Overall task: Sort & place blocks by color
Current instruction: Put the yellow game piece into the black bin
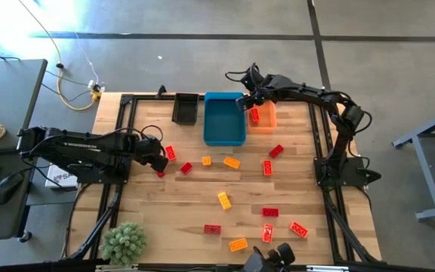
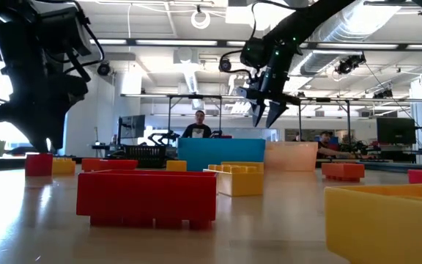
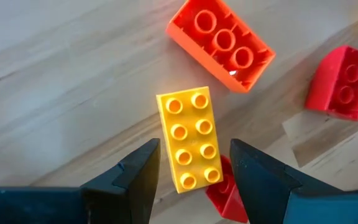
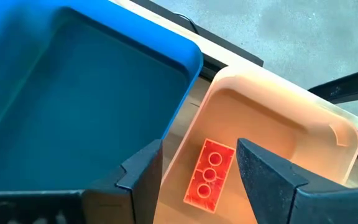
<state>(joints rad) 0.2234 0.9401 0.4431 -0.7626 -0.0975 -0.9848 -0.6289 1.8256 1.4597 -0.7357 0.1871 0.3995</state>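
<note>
A: Where's the right gripper (image 1: 249, 103) now?

B: Up above the orange bin (image 1: 266, 117), just beside the blue bin (image 1: 224, 119). Its fingers stand apart with nothing between them. One red block (image 4: 209, 173) lies in the orange bin, underside up, right below the gap.

A: And the blue bin itself?

B: Nothing shows in the part of it I can see. The black bin (image 1: 186, 108) sits on its other side, away from the orange one.

A: The left gripper (image 1: 159, 159)?

B: Down near the table, well toward the left edge from the blue bin. Its fingers are spread either side of a yellow block (image 3: 190, 139), studs up. Whether they touch it I can't tell; there's a sliver of wood showing on each side. A red block (image 3: 225, 190) sits partly under the yellow one.

A: Anything close by?

B: An orange block (image 3: 221, 41) flipped over, and a sloped red block (image 3: 341, 82) a little farther off.

A: The remaining blocks?

B: Scattered on the wooden table (image 1: 180, 219), on the near side of the blue bin: red, orange, yellow mixed. A small green plant (image 1: 124, 242) stands at the corner.
</note>
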